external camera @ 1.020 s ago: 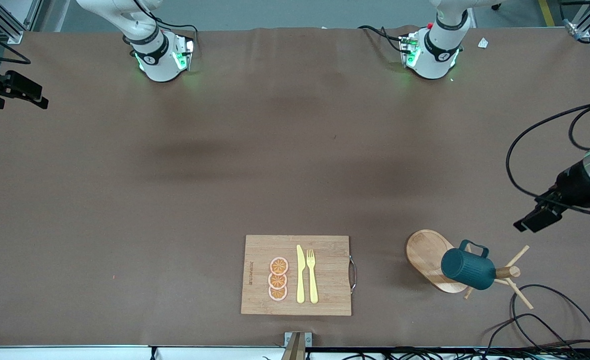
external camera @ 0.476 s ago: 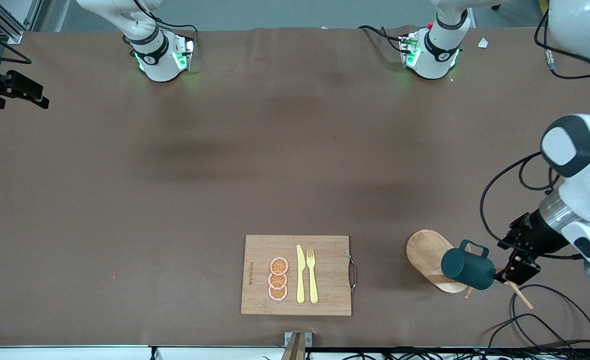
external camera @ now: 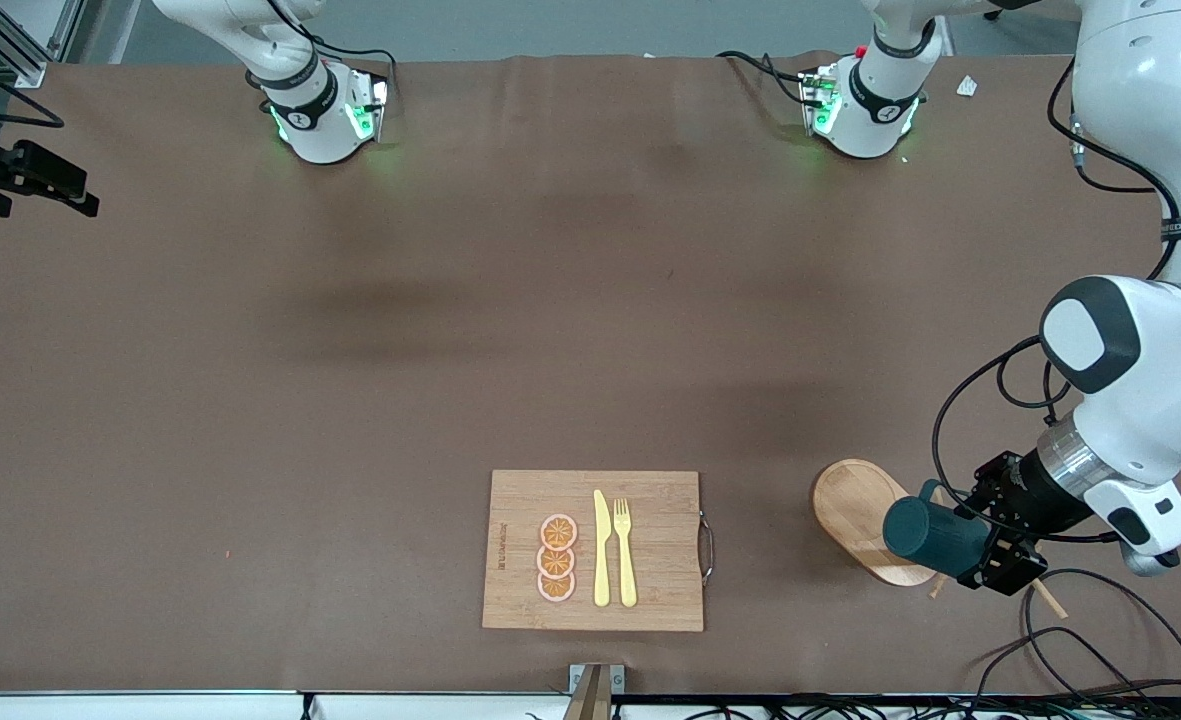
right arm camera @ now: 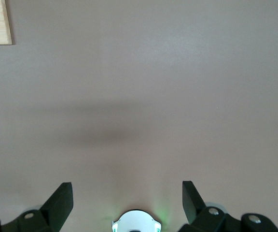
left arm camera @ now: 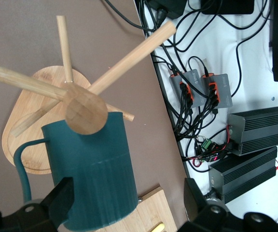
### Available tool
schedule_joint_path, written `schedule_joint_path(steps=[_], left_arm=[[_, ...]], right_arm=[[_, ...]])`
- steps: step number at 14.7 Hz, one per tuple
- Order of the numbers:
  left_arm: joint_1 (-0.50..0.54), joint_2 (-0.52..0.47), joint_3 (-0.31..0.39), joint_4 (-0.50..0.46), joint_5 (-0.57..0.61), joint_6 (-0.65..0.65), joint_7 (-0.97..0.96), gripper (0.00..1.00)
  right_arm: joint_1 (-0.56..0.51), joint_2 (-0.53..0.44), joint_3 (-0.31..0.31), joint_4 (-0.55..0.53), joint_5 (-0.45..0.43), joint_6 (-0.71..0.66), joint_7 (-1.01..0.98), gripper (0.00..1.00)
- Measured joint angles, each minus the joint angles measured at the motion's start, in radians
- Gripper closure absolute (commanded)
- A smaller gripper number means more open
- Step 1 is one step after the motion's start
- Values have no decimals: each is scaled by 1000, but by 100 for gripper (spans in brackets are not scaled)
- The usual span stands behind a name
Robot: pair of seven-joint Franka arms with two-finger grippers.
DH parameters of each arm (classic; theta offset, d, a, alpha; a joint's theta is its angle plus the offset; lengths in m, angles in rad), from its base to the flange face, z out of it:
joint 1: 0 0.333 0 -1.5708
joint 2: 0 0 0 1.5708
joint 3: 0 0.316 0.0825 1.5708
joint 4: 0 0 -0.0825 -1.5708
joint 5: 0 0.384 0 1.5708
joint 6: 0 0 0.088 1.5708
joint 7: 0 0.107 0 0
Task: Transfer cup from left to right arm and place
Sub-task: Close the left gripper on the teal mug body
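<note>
Front view, item one: cup (external camera: 935, 538), dark teal, hung tilted on a peg of the wooden mug tree (external camera: 870, 520) toward the left arm's end of the tabletop (external camera: 450, 350), nothing visible of its contents; left gripper (external camera: 980, 550) at the cup, jaws spread to either side of the ribbed body and not yet closed. Item two: right gripper (right arm camera: 127, 203), jaws apart, waiting over bare tabletop. Risk, judged: pulling off-axis could snag the cup on the peg and tip the tree.
</note>
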Motion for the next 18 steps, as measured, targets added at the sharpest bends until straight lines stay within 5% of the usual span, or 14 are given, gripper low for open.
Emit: schedule_joint_path(steps=[18], left_arm=[[0,45,0,-1,-2,-69,-98,0]], right_arm=[[0,0,0,0,0,-3,0,0]])
